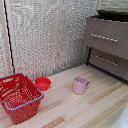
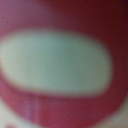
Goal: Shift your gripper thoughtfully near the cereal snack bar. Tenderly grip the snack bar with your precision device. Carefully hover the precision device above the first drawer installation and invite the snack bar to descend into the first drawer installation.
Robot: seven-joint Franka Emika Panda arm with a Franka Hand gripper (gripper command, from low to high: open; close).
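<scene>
My end effector isn't in either view, so I can't tell its state. Wrist view: a pink-red blur around a large pale green oval. No snack bar visible. Top drawer [image 1: 106,36] stands slightly open above the lower one, presumably ready for the drop.

The exterior view shows a pale wooden surface [image 1: 95,107] backed by light woven panels. A dark brown cabinet [image 1: 122,55] stands at the exterior view's right; its first drawer installation [image 1: 106,37] is pulled out a little, a long silver bar handle across its front, with a lower drawer [image 1: 107,61] below it. A pink mug [image 1: 79,85] stands upright mid-surface. A red bowl [image 1: 43,83] sits just beside a red basket [image 1: 19,97] with a blue handle. No end effector appears here, so nothing can be placed relative to it.
</scene>
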